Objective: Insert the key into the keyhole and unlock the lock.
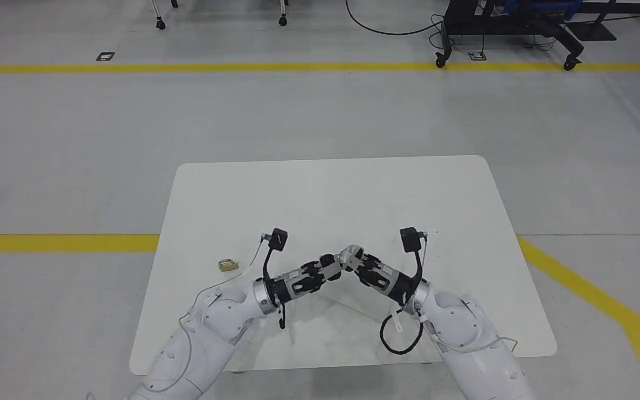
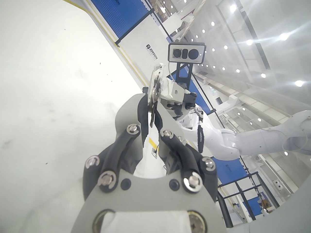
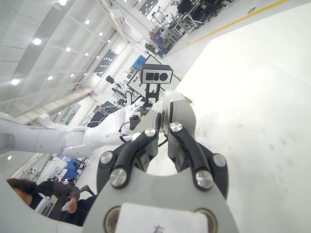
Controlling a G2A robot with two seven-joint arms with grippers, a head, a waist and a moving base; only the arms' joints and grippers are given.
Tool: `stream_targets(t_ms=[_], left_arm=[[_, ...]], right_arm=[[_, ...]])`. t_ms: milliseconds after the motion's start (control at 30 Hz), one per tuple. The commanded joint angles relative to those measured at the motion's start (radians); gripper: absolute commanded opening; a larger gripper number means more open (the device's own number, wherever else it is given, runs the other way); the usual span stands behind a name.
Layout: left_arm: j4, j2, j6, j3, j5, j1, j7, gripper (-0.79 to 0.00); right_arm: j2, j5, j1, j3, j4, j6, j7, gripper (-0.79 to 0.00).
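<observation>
- The key [image 2: 152,118] is a thin, dark metal strip seen edge-on, clamped in the left claw [image 2: 151,107] above the tabletop [image 1: 400,190], midway between its side edges and nearer the front.
- Its far end meets a silvery piece [image 2: 155,86] pinched in the white-wrapped right claw [image 3: 166,107]; I cannot tell what this piece is.
- A white label [image 3: 158,219] on the right claw's base has its mark cut off.
- A small tan object [image 1: 229,265] lies toward the front-left corner, too small to make out.
</observation>
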Motion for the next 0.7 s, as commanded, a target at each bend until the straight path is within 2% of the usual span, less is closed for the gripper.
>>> stream_targets(t_ms=[0, 433, 467, 500, 533, 600, 667], left_arm=[[-0.001, 0.001, 0.001, -0.003, 0.007, -0.003, -0.005, -0.785], [-0.064, 0.027, -0.031, -0.052, 0.032, 0.020, -0.092, -0.785], [-0.071, 0.030, -0.037, -0.054, 0.034, 0.020, -0.113, -0.785], [-0.077, 0.033, -0.040, -0.056, 0.032, 0.021, -0.132, -0.785], [-0.084, 0.036, -0.044, -0.054, 0.023, 0.022, -0.158, -0.785], [-0.091, 0.042, -0.045, -0.054, 0.000, 0.019, -0.214, -0.785], [-0.096, 0.047, -0.040, -0.048, -0.022, 0.015, -0.278, -0.785]], right_arm=[[0.001, 0.001, -0.001, 0.001, -0.001, 0.000, 0.001, -0.785], [0.018, 0.029, -0.013, 0.060, -0.008, -0.024, 0.037, -0.785], [0.020, 0.021, -0.012, 0.062, -0.010, -0.026, 0.056, -0.736], [0.024, 0.005, -0.009, 0.065, -0.012, -0.027, 0.079, -0.548], [0.026, -0.003, -0.010, 0.070, -0.015, -0.032, 0.092, -0.480], [0.031, -0.006, -0.015, 0.082, -0.020, -0.041, 0.105, -0.446], [0.036, -0.021, -0.020, 0.095, -0.031, -0.047, 0.121, -0.493]])
